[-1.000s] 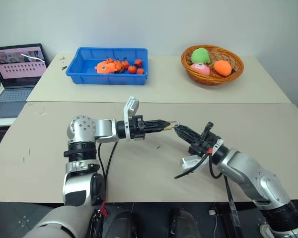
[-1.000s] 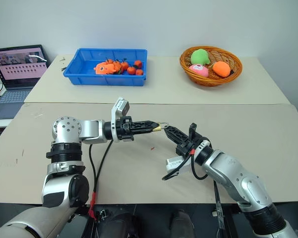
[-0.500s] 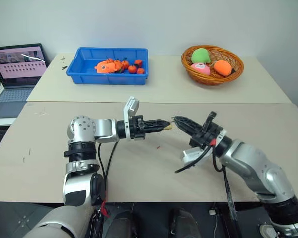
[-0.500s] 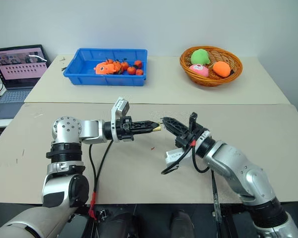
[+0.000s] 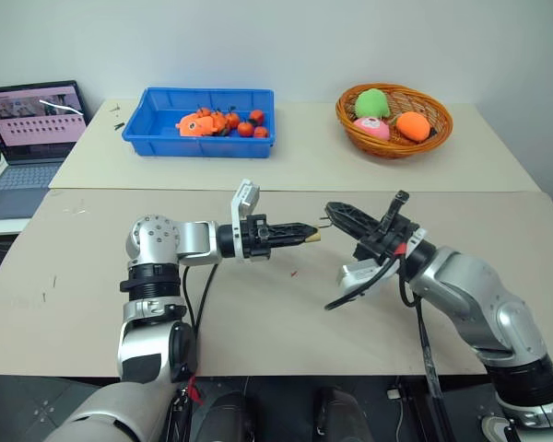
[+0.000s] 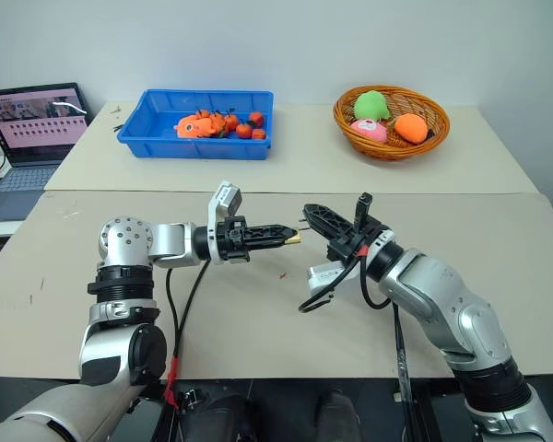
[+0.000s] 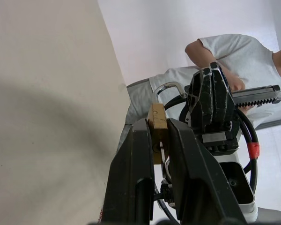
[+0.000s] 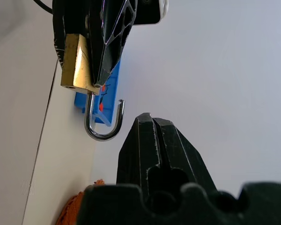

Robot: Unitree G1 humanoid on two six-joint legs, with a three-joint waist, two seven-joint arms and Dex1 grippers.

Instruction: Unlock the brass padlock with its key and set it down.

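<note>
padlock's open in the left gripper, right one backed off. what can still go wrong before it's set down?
1. The left gripper pinches the brass padlock by its body alone, above the table; a slip drops it.
2. The shackle hangs open with its free end out, close to the shut right gripper, and could snag it.
3. I can't make out the key, so it may fall unnoticed.

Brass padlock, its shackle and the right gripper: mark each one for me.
brass padlock (image 8: 77, 60), right wrist view, brass body.
shackle (image 8: 99, 133), right wrist view, bottom of its open loop.
right gripper (image 8: 152, 122), right wrist view, closed fingertips.
</note>
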